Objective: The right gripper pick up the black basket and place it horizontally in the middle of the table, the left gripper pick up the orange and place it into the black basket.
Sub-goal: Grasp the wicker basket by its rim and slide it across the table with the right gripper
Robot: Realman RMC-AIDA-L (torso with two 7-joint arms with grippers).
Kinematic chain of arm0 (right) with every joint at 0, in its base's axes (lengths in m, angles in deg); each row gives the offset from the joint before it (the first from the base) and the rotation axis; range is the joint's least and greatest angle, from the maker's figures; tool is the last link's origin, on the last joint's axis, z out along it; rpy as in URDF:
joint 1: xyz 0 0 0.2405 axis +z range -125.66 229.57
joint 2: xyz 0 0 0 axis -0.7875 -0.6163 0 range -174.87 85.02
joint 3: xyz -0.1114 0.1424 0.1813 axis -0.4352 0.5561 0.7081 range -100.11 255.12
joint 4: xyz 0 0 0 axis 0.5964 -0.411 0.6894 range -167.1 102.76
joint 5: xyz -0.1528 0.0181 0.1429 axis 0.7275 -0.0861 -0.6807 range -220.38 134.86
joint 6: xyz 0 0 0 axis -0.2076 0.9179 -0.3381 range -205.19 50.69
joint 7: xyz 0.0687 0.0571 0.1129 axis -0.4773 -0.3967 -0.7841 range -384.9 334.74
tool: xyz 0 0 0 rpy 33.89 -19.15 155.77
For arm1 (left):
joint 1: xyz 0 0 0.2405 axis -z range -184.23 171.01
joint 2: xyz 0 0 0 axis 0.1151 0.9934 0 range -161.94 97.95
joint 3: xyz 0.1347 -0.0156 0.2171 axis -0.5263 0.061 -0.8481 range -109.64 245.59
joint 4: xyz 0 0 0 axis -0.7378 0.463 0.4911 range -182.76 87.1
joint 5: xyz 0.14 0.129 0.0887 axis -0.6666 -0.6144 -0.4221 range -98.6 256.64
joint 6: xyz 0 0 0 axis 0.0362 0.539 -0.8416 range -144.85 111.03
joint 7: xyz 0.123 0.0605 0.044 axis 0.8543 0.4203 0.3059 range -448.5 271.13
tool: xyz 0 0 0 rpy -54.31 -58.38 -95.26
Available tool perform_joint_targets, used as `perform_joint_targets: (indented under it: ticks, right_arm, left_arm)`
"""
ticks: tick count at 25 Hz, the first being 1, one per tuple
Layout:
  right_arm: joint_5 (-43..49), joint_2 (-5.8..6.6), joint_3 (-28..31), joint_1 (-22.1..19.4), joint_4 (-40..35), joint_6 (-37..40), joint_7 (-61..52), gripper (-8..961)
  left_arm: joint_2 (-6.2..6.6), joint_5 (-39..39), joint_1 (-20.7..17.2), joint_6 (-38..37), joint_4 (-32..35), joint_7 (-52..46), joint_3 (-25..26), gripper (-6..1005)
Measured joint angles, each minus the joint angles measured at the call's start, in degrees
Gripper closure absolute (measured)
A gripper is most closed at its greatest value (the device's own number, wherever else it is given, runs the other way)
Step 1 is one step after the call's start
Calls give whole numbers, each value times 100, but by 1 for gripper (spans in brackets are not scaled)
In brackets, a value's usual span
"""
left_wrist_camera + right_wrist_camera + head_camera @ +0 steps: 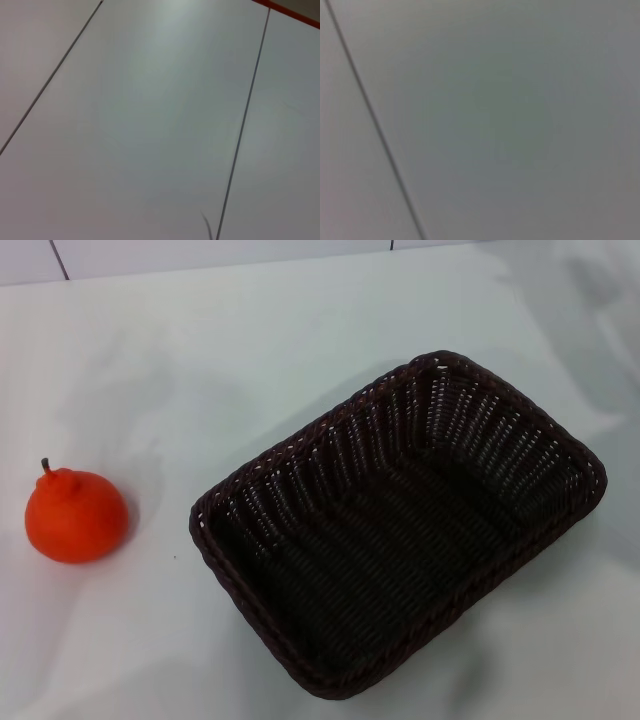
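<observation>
Here, the head view shows the black basket resting on the white table, set right of centre and turned at an angle, so that its long sides run diagonally from the near left toward the far right. Its braided rim and sloping woven walls are fully visible, and its interior holds nothing. The orange sits on the table at my left, well apart from the basket, upright, with its bumpy neck and short dark stem pointing up. It is outside the basket. Neither my left gripper nor my right gripper appears in the head view. My left wrist view shows only a pale flat surface crossed by thin dark seams, with a narrow orange-red strip at one corner; my right wrist view shows a similar grey surface with a single dark seam. Neither view shows my jaws, so I cannot tell whether either pair is spread or pressed together.
</observation>
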Motion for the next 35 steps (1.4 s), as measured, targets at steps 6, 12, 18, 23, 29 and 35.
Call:
perform_joint_targets:
  ticks: [6, 12, 18, 23, 29, 35]
  right_arm:
    - [1404, 306, -855, -99, -814, -189, -1991, 147]
    - [4214, 899, -982, 80, -2012, -1667, -5016, 147]
    - [6502, 1176, -968, 538, -3078, -3195, -6725, 146]
    - [7771, 1175, -953, 906, -3547, -4238, -7080, 146]
    - [8692, 1094, -1072, 1109, -3573, -4527, -7058, 147]
    - [8813, 1005, -1486, 1125, -3389, -4325, -7054, 147]
  left_arm:
    - [0, 0, 4, 0, 0, 0, 0, 645]
    - [5, 0, 50, -34, -6, 0, 1, 646]
    - [13, 1, 84, -69, -36, 0, 0, 646]
    - [17, 5, 96, -70, -39, 0, 0, 647]
    - [18, 29, 98, -70, -37, 0, 1, 647]
    - [18, 29, 107, -71, -27, 0, 1, 647]
